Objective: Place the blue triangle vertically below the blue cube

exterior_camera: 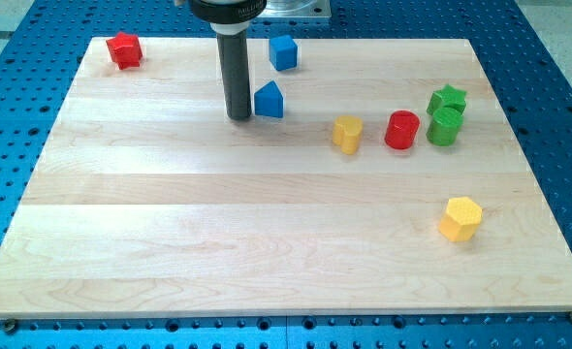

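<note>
1. No pincer on this rig, so there's nothing to be open or closed, just a rod. My tip (pixel 238 117) sits on the bench (pixel 267 242), just to the view's left of the blue triangle (pixel 269 100), about touching it.
2. The blue cube (pixel 284 52) is up and right of my tip, near the top edge.
3. Looks like the final nudging step: the triangle's nearly under the cube, slightly left.
4. Next move is probably a short push rightward, gently, so it doesn't overshoot.

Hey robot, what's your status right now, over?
My tip sits just left of the blue triangle, close or touching. Triangle already below the blue cube, slightly to its left. Nothing between them, over.
</note>
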Controlling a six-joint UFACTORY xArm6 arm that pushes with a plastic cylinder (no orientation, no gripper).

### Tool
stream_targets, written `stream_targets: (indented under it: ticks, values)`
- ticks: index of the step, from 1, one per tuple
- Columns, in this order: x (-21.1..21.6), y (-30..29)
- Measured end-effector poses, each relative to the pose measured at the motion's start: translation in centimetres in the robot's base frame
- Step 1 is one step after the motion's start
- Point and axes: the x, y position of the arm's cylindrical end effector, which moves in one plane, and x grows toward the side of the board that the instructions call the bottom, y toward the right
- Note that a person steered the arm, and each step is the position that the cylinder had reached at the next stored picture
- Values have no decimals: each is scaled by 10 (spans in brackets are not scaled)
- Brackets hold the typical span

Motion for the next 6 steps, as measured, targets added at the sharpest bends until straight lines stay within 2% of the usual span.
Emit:
stream_targets:
  ticks: [5, 6]
  values:
    - [5, 15]
    - [-10, 50]
